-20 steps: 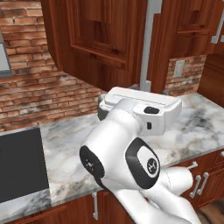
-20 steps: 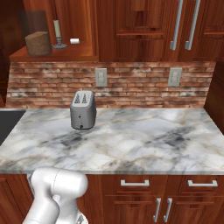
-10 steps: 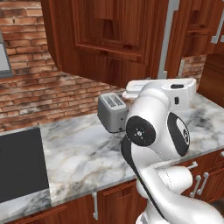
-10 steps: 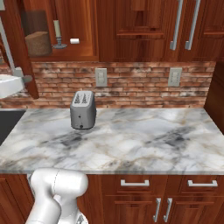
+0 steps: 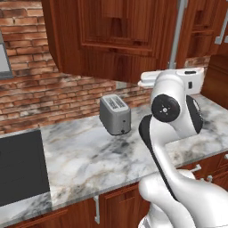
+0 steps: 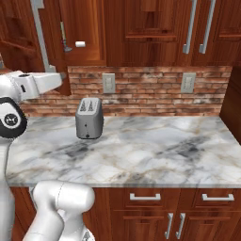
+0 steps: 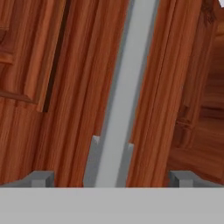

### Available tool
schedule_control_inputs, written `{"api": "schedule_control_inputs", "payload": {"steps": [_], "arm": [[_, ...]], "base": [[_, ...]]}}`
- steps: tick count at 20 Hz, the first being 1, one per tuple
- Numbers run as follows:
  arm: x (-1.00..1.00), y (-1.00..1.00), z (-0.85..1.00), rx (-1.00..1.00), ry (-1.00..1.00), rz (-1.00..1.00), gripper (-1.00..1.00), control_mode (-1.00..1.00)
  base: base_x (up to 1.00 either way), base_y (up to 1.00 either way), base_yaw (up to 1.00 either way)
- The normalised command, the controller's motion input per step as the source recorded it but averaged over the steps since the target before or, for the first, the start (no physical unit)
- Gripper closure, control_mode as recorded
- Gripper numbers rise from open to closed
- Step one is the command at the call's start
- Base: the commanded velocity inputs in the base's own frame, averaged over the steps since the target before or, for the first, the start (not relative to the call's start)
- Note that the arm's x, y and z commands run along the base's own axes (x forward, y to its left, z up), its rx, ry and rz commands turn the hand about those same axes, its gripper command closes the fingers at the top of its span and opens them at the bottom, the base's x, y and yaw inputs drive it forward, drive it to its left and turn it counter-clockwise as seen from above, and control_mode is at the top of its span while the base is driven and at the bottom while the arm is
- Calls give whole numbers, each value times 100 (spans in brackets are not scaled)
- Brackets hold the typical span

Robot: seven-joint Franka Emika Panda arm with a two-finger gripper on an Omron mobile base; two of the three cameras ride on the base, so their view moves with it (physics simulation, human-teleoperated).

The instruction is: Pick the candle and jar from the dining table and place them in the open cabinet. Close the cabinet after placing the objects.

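the cabinet (image 6: 80, 33) hangs in the upper left of the right base view, its door (image 5: 111, 38) swung partway and filling the top of the left base view, with the long silver bar handle (image 7: 118, 100) running up the middle of the hand view. the gripper (image 7: 111, 175) sits right at that bar: its two grey tips show at the lower left and lower right of the hand view, spread wide with the handle between them (nothing pinched, and i can't tell whether either tip touches it).

through the remaining gap, at the top left of the right base view, a bit of the candle (image 6: 64, 41) shows on the inner shelf; the jar is hidden there.

the door is a stiff, hinged wooden panel, fairly heavy i'd judge, and it will swing rather than slide. the bar is smooth metal, likely slippery, so a flat push low on the door or bar looks the surer way to close it than a pinch.

below stands a silver toaster (image 6: 89, 117) on the marble tabletop (image 6: 155, 150).
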Motion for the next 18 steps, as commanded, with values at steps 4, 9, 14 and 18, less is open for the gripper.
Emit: {"api": "schedule_control_inputs", "payload": {"steps": [4, 9, 14, 18], "arm": [[100, 0, 0, 0, -1, 0, -100, -100], [98, 0, 0, 0, -2, 0, -100, -100], [94, 0, 0, 0, -5, 0, -100, -100], [84, 0, 0, 0, -1, 0, -100, -100]], "base": [[0, 0, 0], [0, 0, 0], [0, 0, 0], [0, 0, 0]]}}
